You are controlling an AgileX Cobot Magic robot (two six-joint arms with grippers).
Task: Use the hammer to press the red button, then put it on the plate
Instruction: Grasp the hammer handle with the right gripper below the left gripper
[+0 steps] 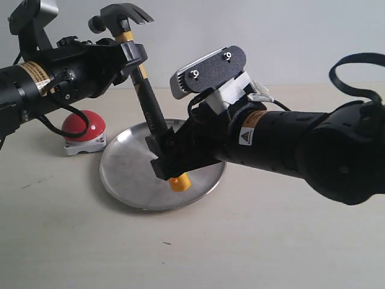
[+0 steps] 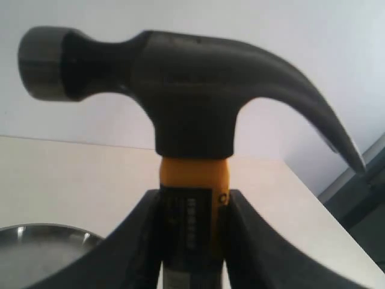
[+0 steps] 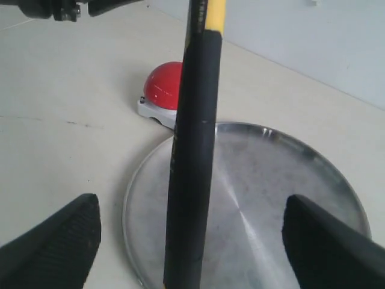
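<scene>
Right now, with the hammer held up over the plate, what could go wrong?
1. The left fingers grip the hammer just under its head, so the long handle could swing or slip down.
2. The right fingers stand open on either side of the handle; a sideways move by either arm could knock it.
3. The red button sits close to the plate rim; a dropped hammer might strike it.

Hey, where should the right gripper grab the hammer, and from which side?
The black handle, low down, just above its yellow end. The hammer stands nearly upright, head up in the left gripper and butt over the plate, so come in level from the right arm's side, one jaw on each flank. The right gripper straddles it there, open.
</scene>
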